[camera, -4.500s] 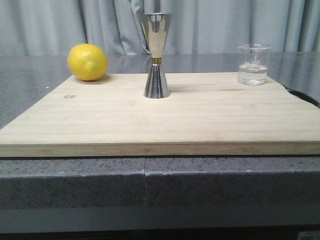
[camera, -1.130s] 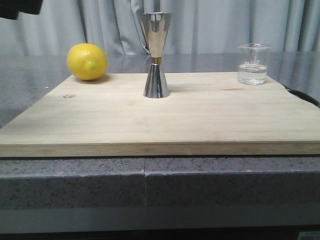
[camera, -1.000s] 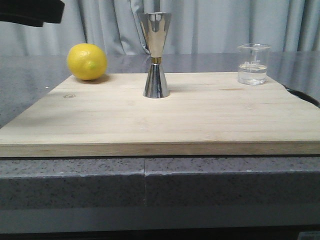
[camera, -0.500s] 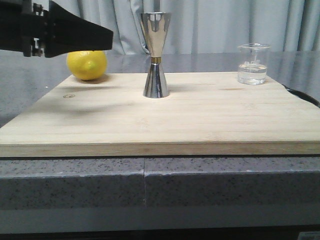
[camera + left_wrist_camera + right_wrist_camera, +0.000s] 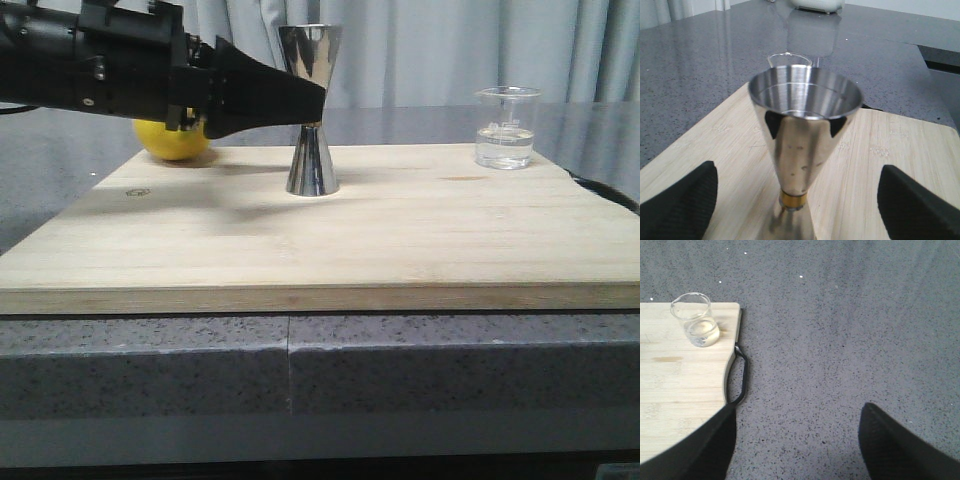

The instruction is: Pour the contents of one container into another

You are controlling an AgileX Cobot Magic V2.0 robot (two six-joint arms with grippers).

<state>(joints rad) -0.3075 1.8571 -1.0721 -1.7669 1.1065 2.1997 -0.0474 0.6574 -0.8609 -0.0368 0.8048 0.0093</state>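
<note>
Here the approach step is judged to be in hand: the left gripper [image 5: 305,98] has been brought in from nine o'clock to the steel jigger [image 5: 312,110], and nothing has been poured yet. In the left wrist view the two finger pads [image 5: 677,207] are seen spread wide, one on either side of the jigger [image 5: 802,150] and clear of it, so the gripper is open and empty. The jigger stands upright on the wooden board [image 5: 330,240], towards its twelve o'clock edge. The glass beaker [image 5: 507,128], with clear liquid low in it, stands near the board's two o'clock corner, well apart from the jigger. The lemon [image 5: 172,145] is largely hidden behind the left arm.

A closing of the fingers about the jigger is probably called for next, to steady it; the beaker would then have to be fetched, presumably by the right arm.

The inside of the jigger's cup is shown only by the left wrist view, and no liquid can be made out in it. The right gripper [image 5: 795,440] is shown only by the right wrist view: open, empty, over the grey counter [image 5: 850,330] beside the board's handle [image 5: 742,375], with the beaker [image 5: 695,319] ahead of it.
</note>
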